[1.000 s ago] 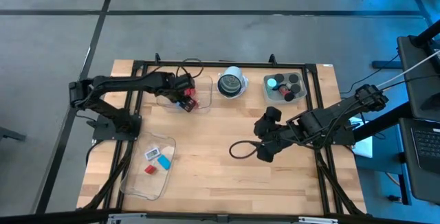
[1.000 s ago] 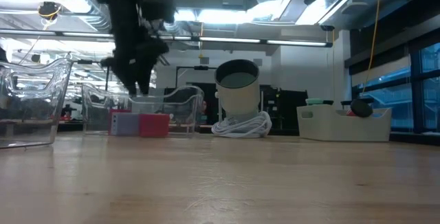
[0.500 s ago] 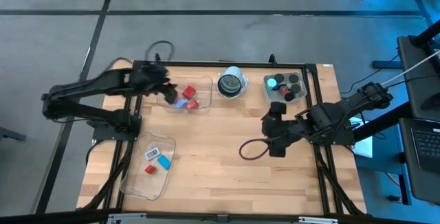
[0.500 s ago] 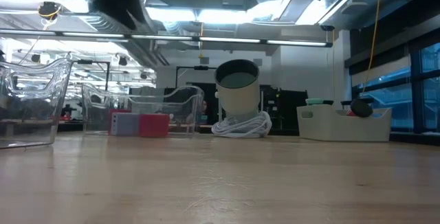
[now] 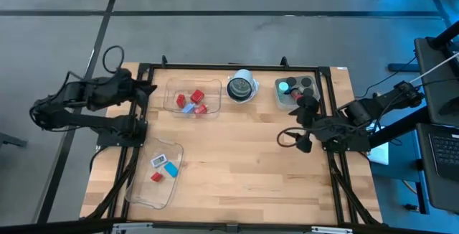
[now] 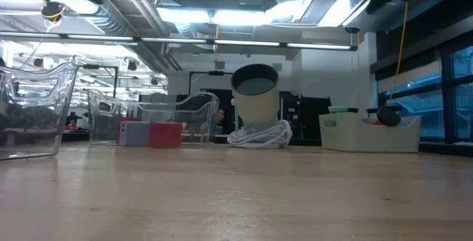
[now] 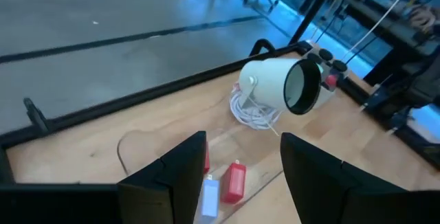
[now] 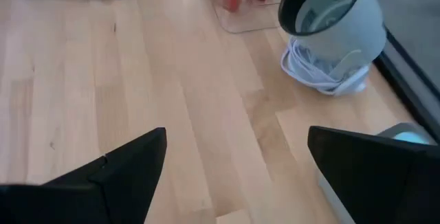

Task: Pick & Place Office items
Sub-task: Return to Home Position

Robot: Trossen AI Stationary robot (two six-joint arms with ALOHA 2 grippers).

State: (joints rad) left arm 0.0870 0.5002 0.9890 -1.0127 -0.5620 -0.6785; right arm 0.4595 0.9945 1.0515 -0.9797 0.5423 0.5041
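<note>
The office items lie in two clear trays and one opaque grey-white tray. The far-left tray holds red blocks and a pale-blue rectangle. The near-left tray holds a pale piece, a blue rectangle and a red block. The far-right tray holds a teal cap, black cylinders and a red piece. My left gripper is open and hangs over the table's left edge, away from the far-left tray. My right gripper is open, raised just on the near side of the far-right tray.
A large round black-rimmed white object lies on its side on a coiled white cord between the two far trays. A black cable loop hangs below my right arm. A black frame rail borders the table. Bare wood fills the middle and near side.
My left gripper has risen out of the far-left tray and drawn back toward the table's left edge. My right gripper has moved from the table's middle toward the right and far side, ending beside the far-right tray. The pieces in the trays lie still.
</note>
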